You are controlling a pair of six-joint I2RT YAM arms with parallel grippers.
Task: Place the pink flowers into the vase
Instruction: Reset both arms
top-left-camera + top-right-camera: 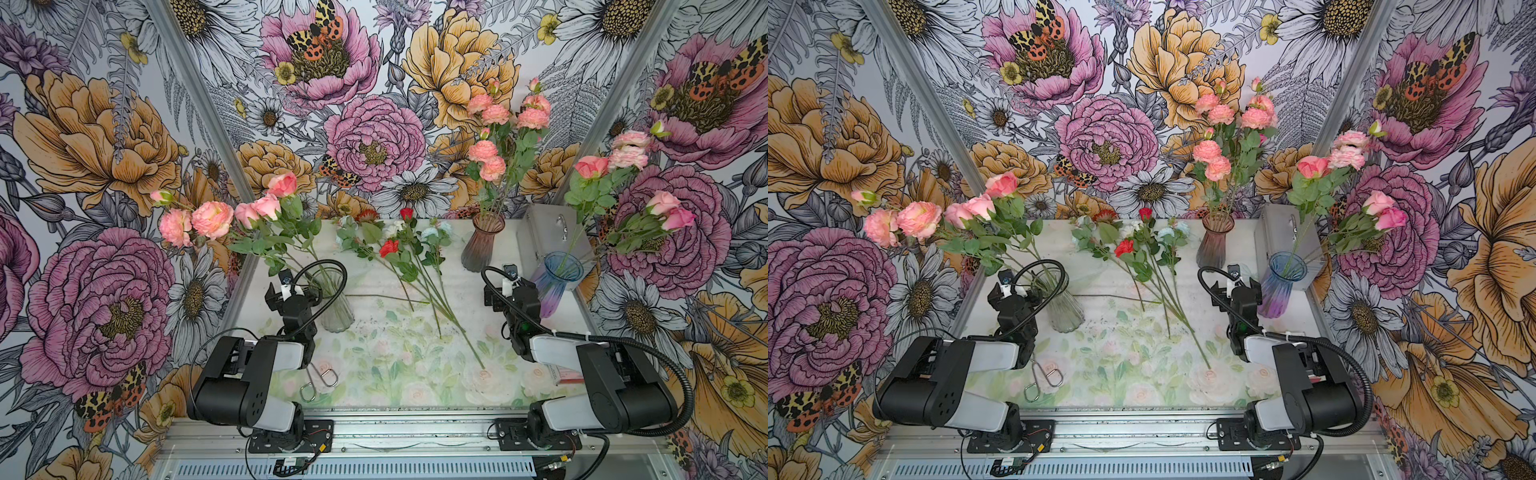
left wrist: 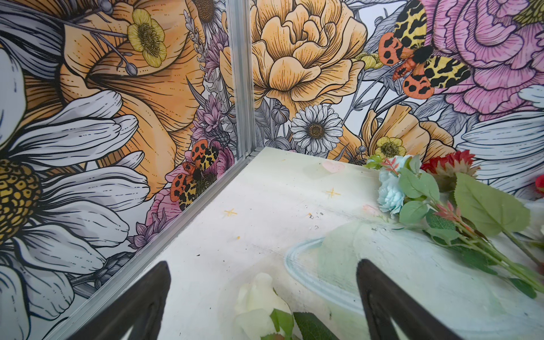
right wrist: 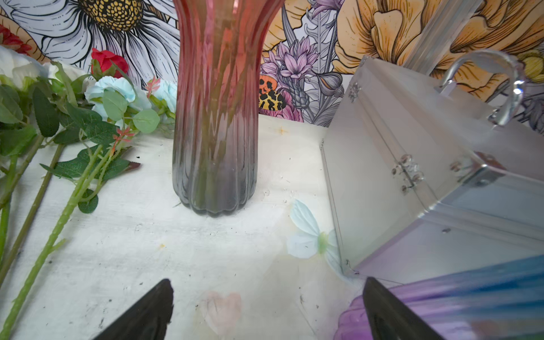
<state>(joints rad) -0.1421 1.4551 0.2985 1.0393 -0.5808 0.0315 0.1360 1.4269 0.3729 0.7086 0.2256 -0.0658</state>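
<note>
Pink flowers stand in three vases in both top views. One bunch [image 1: 212, 220] leans left out of a clear glass vase [image 1: 334, 307]. A second bunch [image 1: 494, 116] rises from a pink-grey ribbed vase [image 1: 482, 245] [image 3: 215, 132] at the back. A third bunch [image 1: 631, 153] fans right from a blue-purple vase [image 1: 557, 286] [image 3: 441, 303]. My left gripper [image 2: 263, 265] [image 1: 291, 291] hovers open beside the clear vase, holding nothing. My right gripper [image 3: 268, 282] [image 1: 507, 286] is open and empty, with one finger next to the blue-purple vase.
Red, white and pale blue flowers [image 1: 390, 249] [image 2: 412, 200] lie across the middle of the table, stems toward the front. A silver case [image 1: 552, 232] [image 3: 397, 176] stands back right, behind the blue-purple vase. Scissors [image 1: 320, 380] lie front left. A white bud [image 2: 259, 300] shows low between the left fingers.
</note>
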